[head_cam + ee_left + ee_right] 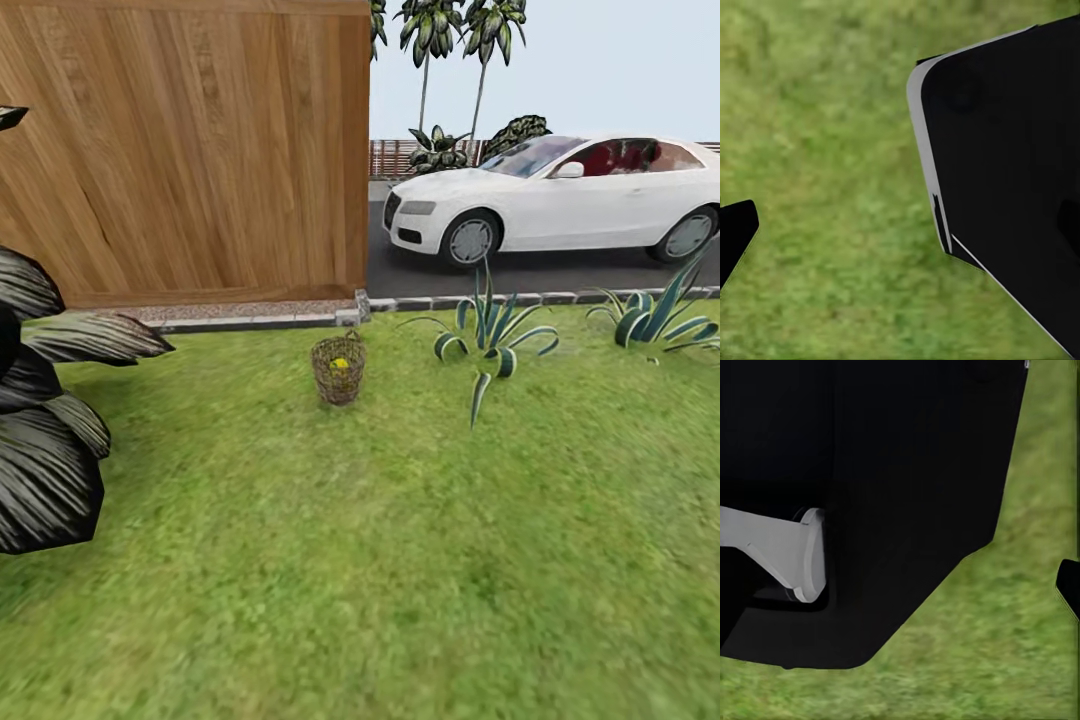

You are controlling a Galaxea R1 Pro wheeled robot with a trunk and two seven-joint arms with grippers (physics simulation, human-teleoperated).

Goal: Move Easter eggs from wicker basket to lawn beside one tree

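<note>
The wicker basket [338, 372] stands upright on the lawn [380, 560], a few metres ahead and slightly left of centre in the head view, near the stone kerb. Through its open weave a yellow patch of Easter egg [340, 363] shows inside; how many eggs lie there I cannot tell. In the left wrist view, one black fingertip [735, 234] of my left gripper hangs above grass beside a black body panel [1012, 172]. The right wrist view has a black fingertip [1069, 585] at its edge, with grass beyond a large black panel [892, 495].
A tall wooden fence [190, 150] closes the back left. A dark, broad-leaved bush [40, 420] crowds the left edge. Two spiky striped plants [488, 340] [655, 318] grow right of the basket. Behind the kerb [250, 322] runs a road with a white car [555, 198] and thin palms [430, 40].
</note>
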